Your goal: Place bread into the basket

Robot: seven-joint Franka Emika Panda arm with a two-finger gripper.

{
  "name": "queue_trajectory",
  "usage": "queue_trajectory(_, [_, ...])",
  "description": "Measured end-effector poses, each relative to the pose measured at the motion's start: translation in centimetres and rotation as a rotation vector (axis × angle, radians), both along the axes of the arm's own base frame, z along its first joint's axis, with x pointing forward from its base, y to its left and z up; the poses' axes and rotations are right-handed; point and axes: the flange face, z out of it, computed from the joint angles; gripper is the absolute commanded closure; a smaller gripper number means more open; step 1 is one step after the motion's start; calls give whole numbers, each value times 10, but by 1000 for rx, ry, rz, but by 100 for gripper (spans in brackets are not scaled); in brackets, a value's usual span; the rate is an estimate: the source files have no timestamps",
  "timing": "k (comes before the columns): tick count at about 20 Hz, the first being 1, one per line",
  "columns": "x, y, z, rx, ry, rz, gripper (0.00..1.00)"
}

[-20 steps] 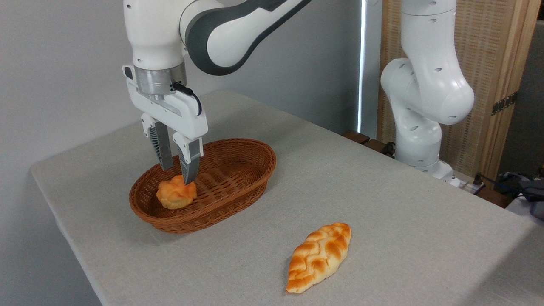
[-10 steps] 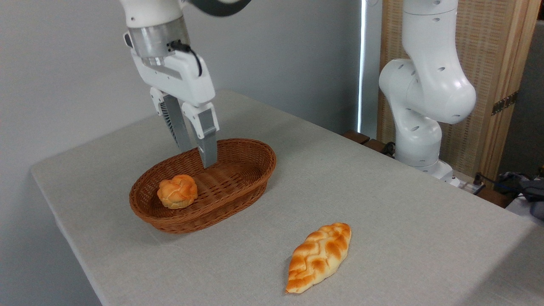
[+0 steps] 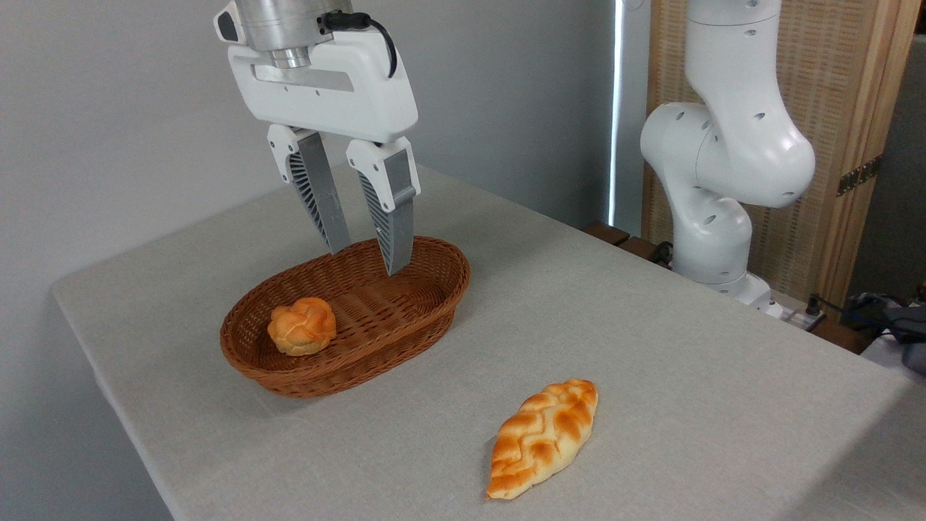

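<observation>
The bread (image 3: 302,326), a small round knotted bun with a golden-orange crust, lies inside the basket (image 3: 427,307) at its left end. This basket is an oval of reddish-brown wicker on the grey table. My gripper (image 3: 367,262) hangs open above the basket's middle, up and to the right of the bun. Nothing is between its two ribbed fingers (image 3: 320,192), and it touches neither bun nor basket.
A longer braided loaf (image 3: 542,437) lies on the table in front of the basket, to the right. The arm's white base (image 3: 712,188) stands at the table's far right edge. The table's left edge runs close beside the basket.
My gripper let go of the bun, which now rests in the basket. It then rose, shifted right and spread its fingers wider.
</observation>
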Motion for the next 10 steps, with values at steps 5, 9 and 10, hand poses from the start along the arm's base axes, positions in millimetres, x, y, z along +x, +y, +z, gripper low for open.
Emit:
queue_trajectory(5, [3,-5,-4,-6,-13,-9,0])
queue_trajectory(9, [3,-5,-7,-9,-11,-9,0])
queue_trajectory(10, [3,-6,-7,-10,-12,-9,0])
